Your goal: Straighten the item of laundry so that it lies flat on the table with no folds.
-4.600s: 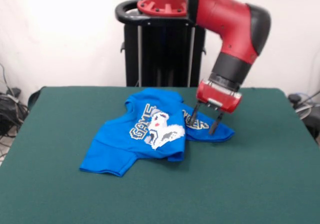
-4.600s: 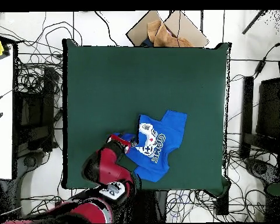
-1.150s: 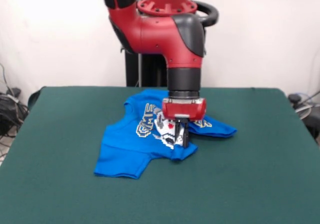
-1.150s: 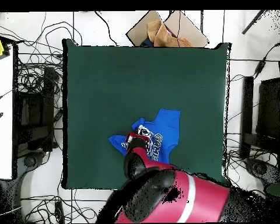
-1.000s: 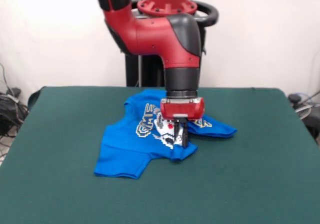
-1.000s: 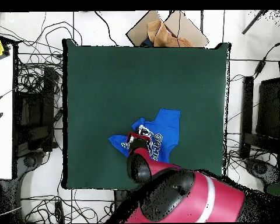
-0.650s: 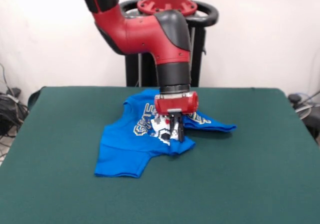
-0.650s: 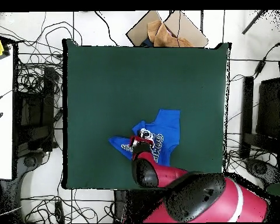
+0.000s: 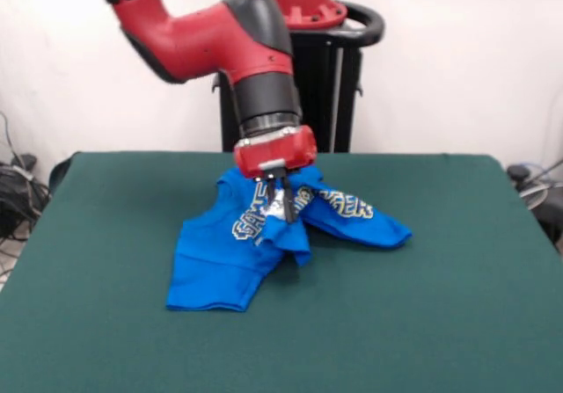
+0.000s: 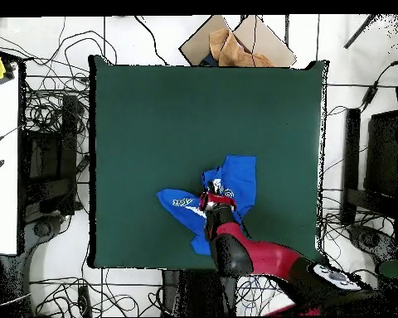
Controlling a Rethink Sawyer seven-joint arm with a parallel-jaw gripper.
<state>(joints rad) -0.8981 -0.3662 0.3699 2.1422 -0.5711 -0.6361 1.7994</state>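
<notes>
Laundry here is a small bright blue short-sleeved T-shirt (image 9: 264,243) with white and yellow print; it lies crumpled in the middle part of the large table covered with dark green felt-like cloth (image 9: 440,323), a little toward the far edge. In the front view one flap stretches to the right with the letters on it, and a wider part spreads to the near left. The middle of the shirt is lifted into a hanging fold. The red and black gripper (image 9: 283,207) stands right above this fold, and its dark fingers (image 9: 286,208) are close together, pinching the raised cloth. I think the risk is that the thin fabric slips out of the pinch, or that two layers are caught together, so pulling only moves the bunch and makes new folds
</notes>
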